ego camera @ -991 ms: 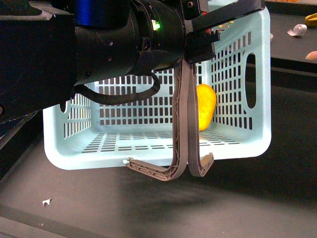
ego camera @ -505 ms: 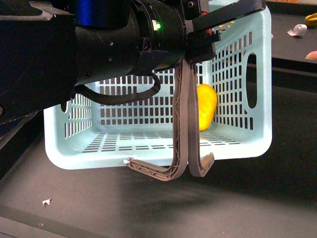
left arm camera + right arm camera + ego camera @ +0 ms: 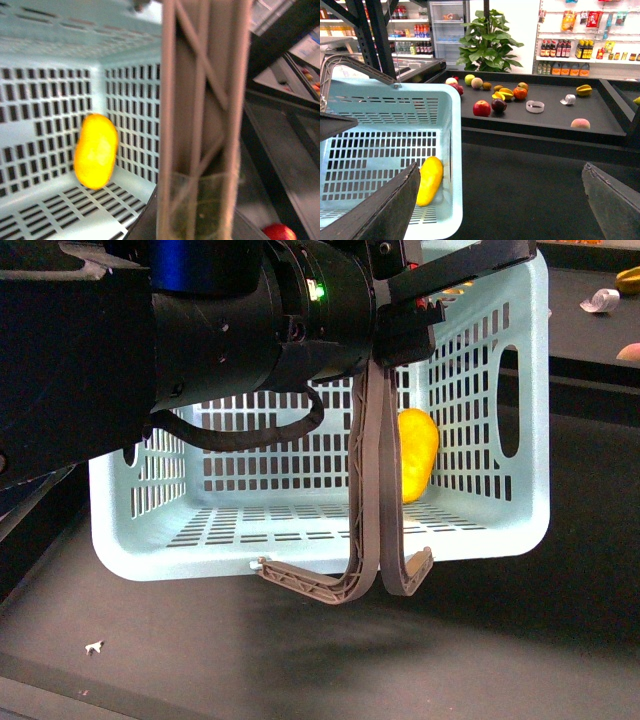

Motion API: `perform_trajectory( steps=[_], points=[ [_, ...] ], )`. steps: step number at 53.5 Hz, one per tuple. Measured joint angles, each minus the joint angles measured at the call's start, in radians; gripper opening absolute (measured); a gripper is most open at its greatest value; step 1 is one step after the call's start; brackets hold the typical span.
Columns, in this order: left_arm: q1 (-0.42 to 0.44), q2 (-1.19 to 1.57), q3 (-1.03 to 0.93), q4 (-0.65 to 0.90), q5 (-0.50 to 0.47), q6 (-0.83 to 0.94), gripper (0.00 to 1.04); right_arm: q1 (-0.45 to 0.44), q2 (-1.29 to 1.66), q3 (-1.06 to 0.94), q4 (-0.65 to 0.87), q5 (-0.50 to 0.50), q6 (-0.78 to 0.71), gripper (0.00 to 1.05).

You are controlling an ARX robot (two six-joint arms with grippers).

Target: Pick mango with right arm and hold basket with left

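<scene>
Pale mint-blue slotted plastic basket [image 3: 480,540] tilted | black left gripper [image 3: 405,320] clamps its rim | yellow oval mango [image 3: 416,455] inside (against the wall) | right gripper [image 3: 501,167] gapes wide

in the front view the left arm [image 3: 150,350] is a near-black mass with little detail, only its green light [image 3: 316,289] glowing. the basket [image 3: 500,530] is evenly and softly lit and throws a faint, diffuse shadow on the dark table [image 3: 300,660] below. the left wrist view is soft all over: the finger [image 3: 200,125] close to the lens is blurred, and the mango [image 3: 96,151] is overexposed. the right wrist view is brightest and sharpest, with a glaring white wall [image 3: 525,30]; the fingers [image 3: 385,210] of the right gripper [image 3: 500,170] are dark and unfocused.
</scene>
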Motion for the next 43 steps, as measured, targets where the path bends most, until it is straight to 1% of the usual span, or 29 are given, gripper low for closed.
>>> perform_trajectory(
  steps=[1, 2, 3, 5, 7, 10, 17, 25, 38, 43],
  points=[
    [-0.004, 0.004, 0.000, 0.013, -0.013, 0.005, 0.06, 0.000, 0.000, 0.000, 0.000, 0.000, 0.000, 0.96],
    [-0.013, 0.017, 0.003, 0.031, -0.080, 0.027, 0.06, 0.000, 0.000, 0.000, 0.000, 0.000, 0.000, 0.96],
    [-0.016, 0.023, 0.007, 0.036, -0.109, 0.050, 0.06, 0.000, 0.000, 0.000, 0.000, 0.000, 0.000, 0.96],
    [-0.031, 0.049, 0.029, 0.035, -0.205, 0.118, 0.06, 0.000, 0.000, 0.000, 0.000, 0.000, 0.000, 0.96],
    [-0.037, 0.064, 0.054, 0.024, -0.246, 0.156, 0.06, 0.000, 0.000, 0.000, 0.000, -0.002, 0.000, 0.96],
    [-0.034, 0.079, 0.105, -0.011, -0.272, 0.205, 0.06, 0.000, 0.000, 0.000, -0.001, -0.001, 0.000, 0.96],
    [-0.013, 0.118, 0.209, -0.100, -0.318, 0.171, 0.06, 0.000, -0.001, 0.000, -0.001, 0.000, 0.000, 0.96],
    [0.022, 0.188, 0.322, -0.198, -0.343, 0.030, 0.06, 0.000, -0.001, 0.000, -0.001, 0.000, 0.000, 0.96],
    [0.077, 0.312, 0.516, -0.352, -0.396, -0.319, 0.06, 0.000, -0.001, 0.000, -0.001, 0.000, 0.000, 0.96],
    [0.099, 0.346, 0.599, -0.437, -0.420, -0.467, 0.06, 0.000, -0.001, 0.000, -0.001, 0.000, 0.000, 0.96]
  ],
)
